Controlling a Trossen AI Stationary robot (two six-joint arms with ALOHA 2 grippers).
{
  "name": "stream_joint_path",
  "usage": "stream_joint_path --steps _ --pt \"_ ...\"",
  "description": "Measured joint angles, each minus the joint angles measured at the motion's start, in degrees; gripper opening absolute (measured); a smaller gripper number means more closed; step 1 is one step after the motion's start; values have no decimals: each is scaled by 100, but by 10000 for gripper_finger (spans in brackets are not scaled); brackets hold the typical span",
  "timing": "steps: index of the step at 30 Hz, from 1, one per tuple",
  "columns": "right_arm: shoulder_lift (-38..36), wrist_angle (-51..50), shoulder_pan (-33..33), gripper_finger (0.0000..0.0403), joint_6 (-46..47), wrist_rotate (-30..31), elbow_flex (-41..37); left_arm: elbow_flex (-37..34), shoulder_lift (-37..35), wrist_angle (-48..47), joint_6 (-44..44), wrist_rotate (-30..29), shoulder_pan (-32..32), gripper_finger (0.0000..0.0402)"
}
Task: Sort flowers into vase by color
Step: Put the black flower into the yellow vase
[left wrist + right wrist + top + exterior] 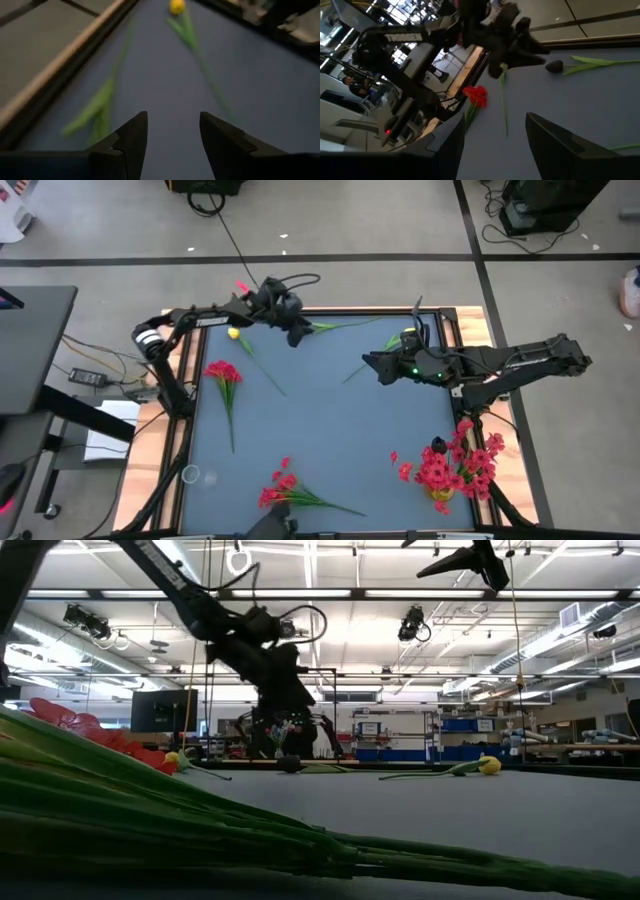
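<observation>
My left gripper (298, 336) is open and hovers at the table's far edge, next to the dark bud (554, 65), whose green stalk (350, 325) lies along that edge. One yellow tulip (233, 333) lies to the left of the left gripper. A second yellow tulip (176, 6) lies ahead of it, by my right gripper (368, 363), which is open and raised mid-table. A red bunch (222, 372) lies flat at the left. Another red bunch (280, 485) lies at the near edge. A vase (442, 498) at the near right holds red blossoms (455, 465).
The wooden table rim (75, 47) runs close beside the left gripper. A small clear object (190, 474) stands near the near left corner. Bare blue table top (330, 430) spreads across the middle. In the low view, green stalks (200, 830) fill the foreground.
</observation>
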Motion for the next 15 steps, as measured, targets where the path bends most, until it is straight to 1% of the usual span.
stream_joint_path --steps 4,8,10,12,15 --pt "0 3 0 217 1 -1 0 1163 809 -1187 834 -423 -2 185" --pt "0 87 44 217 111 -121 0 2219 1530 -2383 1515 -727 17 185" --pt "0 85 115 217 147 -150 0 2608 1791 -2848 1764 -893 23 185" --pt "0 83 201 217 147 -135 0 2898 1967 -3160 1990 -1184 33 185" --pt "0 80 285 217 143 -107 0 3181 2180 -3363 2220 -1647 39 185"
